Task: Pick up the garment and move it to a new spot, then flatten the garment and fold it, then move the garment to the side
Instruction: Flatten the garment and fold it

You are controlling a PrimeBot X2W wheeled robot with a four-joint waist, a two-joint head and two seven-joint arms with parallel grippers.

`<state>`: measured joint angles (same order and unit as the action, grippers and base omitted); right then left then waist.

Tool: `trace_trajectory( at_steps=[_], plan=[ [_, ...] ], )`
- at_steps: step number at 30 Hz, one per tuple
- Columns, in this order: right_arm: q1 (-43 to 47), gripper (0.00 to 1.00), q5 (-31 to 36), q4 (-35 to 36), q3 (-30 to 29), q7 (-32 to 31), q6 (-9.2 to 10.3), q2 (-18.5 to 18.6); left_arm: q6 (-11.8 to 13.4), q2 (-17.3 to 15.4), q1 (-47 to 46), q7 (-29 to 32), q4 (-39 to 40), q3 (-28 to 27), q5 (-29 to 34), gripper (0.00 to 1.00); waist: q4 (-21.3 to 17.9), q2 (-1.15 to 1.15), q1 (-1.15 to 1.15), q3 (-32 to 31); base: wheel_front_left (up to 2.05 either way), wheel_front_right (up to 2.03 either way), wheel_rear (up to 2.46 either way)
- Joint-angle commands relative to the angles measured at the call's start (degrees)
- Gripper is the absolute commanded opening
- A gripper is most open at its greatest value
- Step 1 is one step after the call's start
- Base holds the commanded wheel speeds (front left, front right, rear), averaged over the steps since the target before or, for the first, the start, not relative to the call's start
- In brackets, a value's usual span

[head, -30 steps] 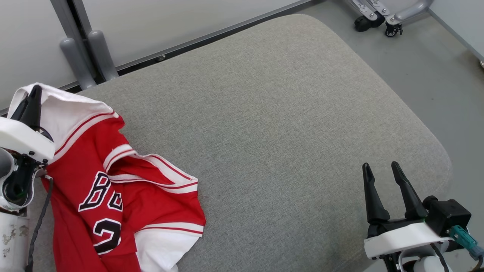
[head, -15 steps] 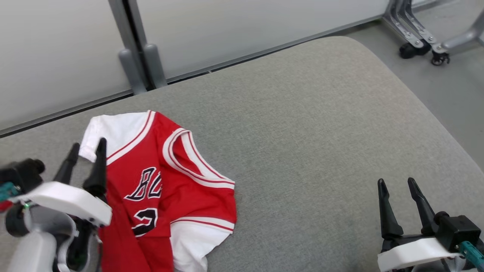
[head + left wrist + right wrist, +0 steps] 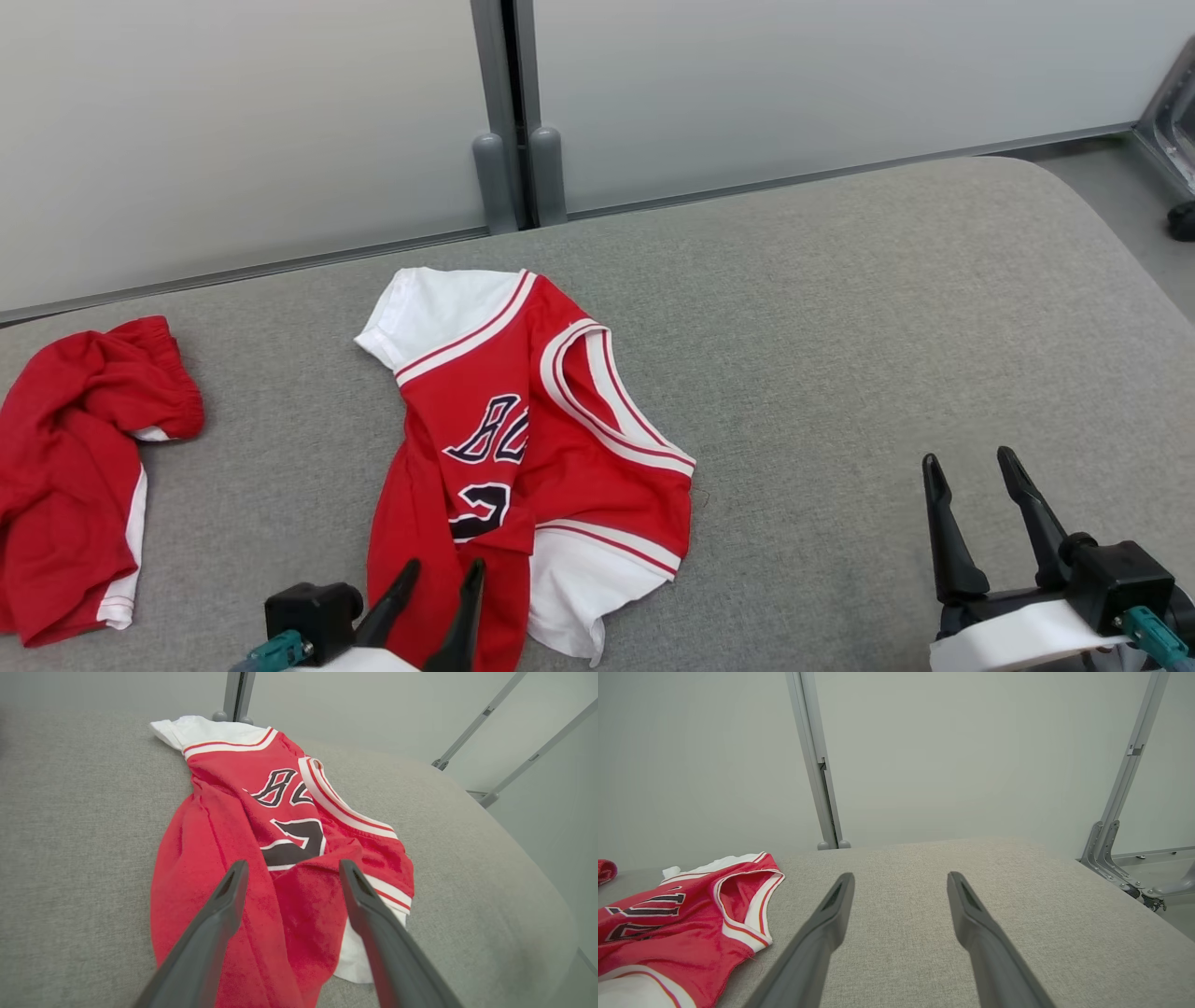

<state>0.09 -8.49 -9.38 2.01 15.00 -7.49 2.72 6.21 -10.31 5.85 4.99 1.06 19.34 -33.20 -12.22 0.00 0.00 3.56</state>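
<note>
The garment is a red jersey [image 3: 560,439] with white trim and dark lettering. It lies crumpled on the grey cushioned surface [image 3: 840,327], white sleeve toward the wall. My left gripper [image 3: 443,571] stands open at the jersey's near hem. In the left wrist view the left gripper [image 3: 293,865] has its fingers spread above the red cloth [image 3: 243,826], gripping nothing. My right gripper [image 3: 968,459] is open over bare cushion at the lower right, well away from the jersey. The right wrist view has the right gripper [image 3: 900,877] empty, with the jersey [image 3: 668,919] off to its left.
A second red garment with a white stripe [image 3: 75,467] lies bunched at the cushion's left end. Pale wall panels with a grey post [image 3: 509,112] run along the far edge. A caster [image 3: 1181,219] and metal frame legs [image 3: 1111,854] stand on the floor at the right.
The head camera has swung left. My left gripper opened, let go of the jersey's white corner and drew back to its near hem. The right gripper stayed open.
</note>
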Motion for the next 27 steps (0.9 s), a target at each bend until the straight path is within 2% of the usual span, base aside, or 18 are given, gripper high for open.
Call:
trace_trajectory(
  at_steps=[1,6,13,16,22,23,24,27],
  plan=[
    [0.3,1.00,0.4,0.2,0.0,0.3,-0.01,0.3,0.6,-0.5,0.6,0.3,-0.2,0.3,0.9,1.00,1.1,0.00,0.00,-0.4,0.00,0.00,0.00],
    [0.3,1.00,0.5,0.2,0.4,0.3,-0.01,0.3,2.7,-1.4,3.0,-0.1,-0.5,0.7,2.9,1.00,1.9,0.00,0.00,-0.7,0.00,0.00,0.00],
    [1.4,1.00,0.2,0.1,0.2,0.3,-0.01,0.3,3.3,-1.5,6.3,0.8,0.9,1.3,1.9,1.00,3.4,0.00,0.00,-0.6,0.00,0.00,0.00],
    [1.1,1.00,0.0,0.1,0.2,0.3,-0.01,0.3,2.9,-1.7,6.5,1.4,1.0,1.7,1.5,1.00,3.8,0.00,0.00,-0.5,0.00,0.00,0.00],
    [0.5,1.00,0.0,0.2,0.3,0.3,-0.01,0.3,0.5,-1.9,6.8,2.8,0.1,2.9,-0.4,1.00,4.2,0.00,0.00,-0.2,0.00,0.00,0.00],
    [0.4,1.00,0.0,0.2,0.3,0.3,-0.01,0.3,0.1,-2.0,6.7,2.7,-0.1,2.9,-0.7,0.75,4.2,0.00,0.00,-0.1,0.00,0.00,0.00],
    [0.4,1.00,0.0,0.2,0.4,0.3,-0.01,0.3,-0.4,-2.2,6.5,2.8,-0.8,3.2,-0.9,0.00,4.1,0.00,0.00,0.0,0.00,0.00,0.00],
    [0.4,1.00,-0.1,0.0,0.5,0.3,-0.01,0.3,-1.5,-2.6,6.1,3.3,-1.9,3.5,-1.4,0.00,4.0,0.00,0.00,0.1,0.00,0.00,0.00]
  ],
)
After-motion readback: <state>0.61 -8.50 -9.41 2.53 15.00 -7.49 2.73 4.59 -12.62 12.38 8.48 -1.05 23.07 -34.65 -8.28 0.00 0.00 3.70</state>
